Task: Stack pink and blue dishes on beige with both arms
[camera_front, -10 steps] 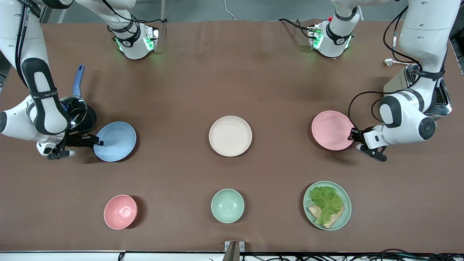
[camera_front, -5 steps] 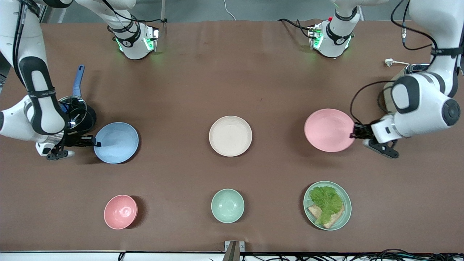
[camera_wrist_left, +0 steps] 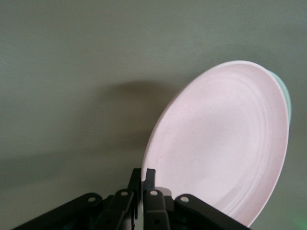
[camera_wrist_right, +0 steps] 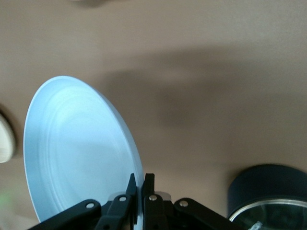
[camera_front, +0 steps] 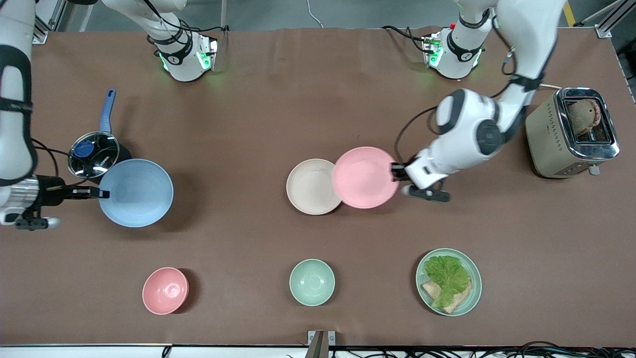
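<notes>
The beige plate (camera_front: 310, 187) lies at the table's middle. My left gripper (camera_front: 396, 172) is shut on the rim of the pink plate (camera_front: 364, 177), which hangs in the air and overlaps the beige plate's edge toward the left arm's end. The left wrist view shows the pink plate (camera_wrist_left: 225, 143) pinched between the fingers of my left gripper (camera_wrist_left: 144, 175). My right gripper (camera_front: 102, 193) is shut on the rim of the blue plate (camera_front: 136, 193), lifted above the table at the right arm's end. In the right wrist view the blue plate (camera_wrist_right: 79, 153) is clamped by my right gripper (camera_wrist_right: 140, 180).
A lidded black pot (camera_front: 95, 154) with a blue handle stands beside the blue plate. A toaster (camera_front: 571, 132) sits at the left arm's end. Nearer the front camera are a pink bowl (camera_front: 165, 290), a mint-green bowl (camera_front: 311, 282) and a mint-green plate with lettuce and toast (camera_front: 448, 282).
The left arm has carried the pink plate from near the toaster to over the beige plate's edge. The right arm has lifted the blue plate and drawn it slightly toward the right arm's end.
</notes>
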`<action>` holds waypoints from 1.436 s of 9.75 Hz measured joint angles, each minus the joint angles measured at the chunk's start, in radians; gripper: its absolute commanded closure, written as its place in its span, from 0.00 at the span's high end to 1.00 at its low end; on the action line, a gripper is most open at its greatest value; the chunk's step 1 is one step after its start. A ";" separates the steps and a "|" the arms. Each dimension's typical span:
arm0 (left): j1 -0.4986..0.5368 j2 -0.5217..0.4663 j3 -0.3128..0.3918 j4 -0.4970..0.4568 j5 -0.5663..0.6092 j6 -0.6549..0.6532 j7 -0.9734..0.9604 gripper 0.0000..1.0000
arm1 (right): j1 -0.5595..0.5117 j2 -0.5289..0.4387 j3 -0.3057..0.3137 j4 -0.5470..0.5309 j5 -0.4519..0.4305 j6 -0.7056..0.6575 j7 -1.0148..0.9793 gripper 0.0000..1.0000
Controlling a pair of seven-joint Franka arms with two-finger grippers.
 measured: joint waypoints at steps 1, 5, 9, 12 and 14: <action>-0.009 0.049 -0.044 0.022 0.044 0.041 -0.113 0.02 | 0.010 -0.003 0.034 0.037 -0.011 -0.031 0.091 0.01; -0.058 0.250 -0.113 0.149 0.354 0.066 -0.501 0.09 | 0.057 -0.027 0.252 0.056 -0.088 0.002 0.486 0.01; -0.086 0.280 -0.122 0.173 0.400 0.095 -0.577 1.00 | 0.058 -0.044 0.396 -0.008 -0.093 0.093 0.602 0.01; -0.073 0.178 -0.081 0.178 0.452 0.028 -0.550 1.00 | 0.061 -0.078 0.566 -0.145 -0.092 0.207 0.709 0.01; -0.061 0.007 0.028 0.159 0.454 -0.142 -0.408 1.00 | 0.068 -0.080 0.674 -0.214 -0.092 0.344 0.797 0.01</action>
